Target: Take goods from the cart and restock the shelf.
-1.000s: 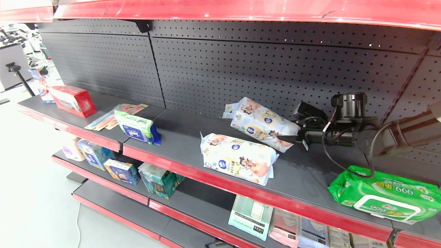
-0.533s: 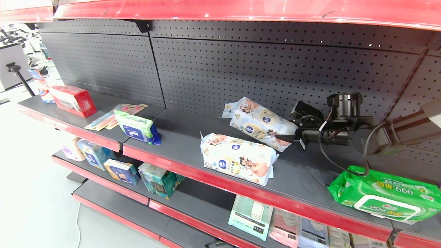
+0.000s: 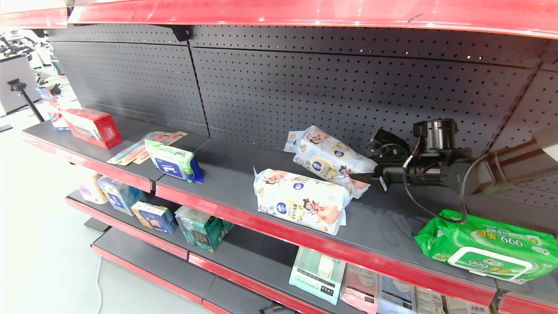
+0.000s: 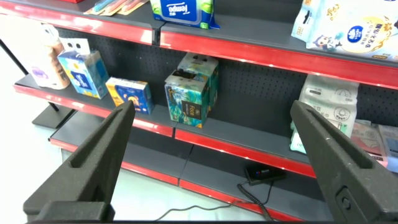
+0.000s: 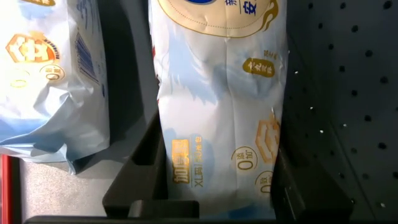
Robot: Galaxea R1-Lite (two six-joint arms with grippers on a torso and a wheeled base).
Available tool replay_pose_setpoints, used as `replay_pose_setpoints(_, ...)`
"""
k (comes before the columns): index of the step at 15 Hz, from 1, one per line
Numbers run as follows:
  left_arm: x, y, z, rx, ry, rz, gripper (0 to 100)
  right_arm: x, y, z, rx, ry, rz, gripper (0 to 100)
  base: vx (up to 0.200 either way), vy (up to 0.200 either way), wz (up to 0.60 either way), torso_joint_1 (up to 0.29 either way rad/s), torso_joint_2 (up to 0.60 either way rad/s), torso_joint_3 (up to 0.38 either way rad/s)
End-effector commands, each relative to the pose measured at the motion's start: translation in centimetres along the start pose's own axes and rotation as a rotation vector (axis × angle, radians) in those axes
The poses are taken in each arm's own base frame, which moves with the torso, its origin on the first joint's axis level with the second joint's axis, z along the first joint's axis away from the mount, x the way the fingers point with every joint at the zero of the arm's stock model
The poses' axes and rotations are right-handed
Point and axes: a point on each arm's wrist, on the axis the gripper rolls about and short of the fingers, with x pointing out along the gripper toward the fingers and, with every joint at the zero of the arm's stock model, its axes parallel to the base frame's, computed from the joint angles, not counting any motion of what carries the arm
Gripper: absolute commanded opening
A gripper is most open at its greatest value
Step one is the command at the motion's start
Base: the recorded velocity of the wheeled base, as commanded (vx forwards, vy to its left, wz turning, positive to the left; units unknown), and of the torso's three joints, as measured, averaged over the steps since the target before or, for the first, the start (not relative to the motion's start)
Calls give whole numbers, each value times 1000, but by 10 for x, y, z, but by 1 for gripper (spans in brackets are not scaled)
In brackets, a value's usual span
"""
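Note:
On the middle shelf (image 3: 392, 222), near the pegboard back wall, a white cartoon-printed diaper pack (image 3: 331, 159) lies tilted. My right gripper (image 3: 364, 176) is shut on its right end. In the right wrist view the pack (image 5: 217, 124) sits between the two black fingers (image 5: 143, 162) of that gripper (image 5: 214, 174). A second, matching diaper pack (image 3: 301, 200) lies in front of it by the shelf's red front edge, and its side (image 5: 50, 74) shows beside the held one. My left gripper (image 4: 211, 112) hangs open and empty, facing the lower shelves.
A green wipes pack (image 3: 488, 248) lies at the shelf's right end. A blue-green wipes pack (image 3: 174, 161), toothbrushes (image 3: 144, 146) and a red box (image 3: 91, 126) sit to the left. Boxes (image 4: 189, 90) and packets (image 3: 318, 272) stand on the lower shelves. Bare shelf lies between the wipes and the diaper packs.
The right gripper shifted slightly left, then lowered a little. The held diaper pack tipped down, its right end now nearer the shelf and the front pack.

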Motion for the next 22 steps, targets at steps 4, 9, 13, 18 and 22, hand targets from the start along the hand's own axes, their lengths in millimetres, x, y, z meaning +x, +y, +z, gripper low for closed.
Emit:
replay_pose_setpoints(4, 0, 0, 0, 0, 1, -1, 100, -1, 0, 0, -5, 1, 1, 0, 0, 0, 0, 0, 0, 0)
replay_pose_setpoints(9, 0, 0, 0, 0, 1, 0, 100, 0, 1, -2, -5, 4, 5, 0, 0, 0, 0, 0, 0, 0)
replay_pose_setpoints(13, 0, 0, 0, 0, 1, -1, 100, 1, 1, -3, -4, 6, 9, 100, 0, 0, 0, 0, 0, 0)
replay_pose_setpoints(18, 0, 0, 0, 0, 1, -1, 100, 0, 1, -3, 3, 5, 8, 100, 0, 0, 0, 0, 0, 0)
replay_pose_setpoints(22, 0, 0, 0, 0, 1, -1, 100, -9, 1, -8, 22, 30, -12, 100, 0, 0, 0, 0, 0, 0)
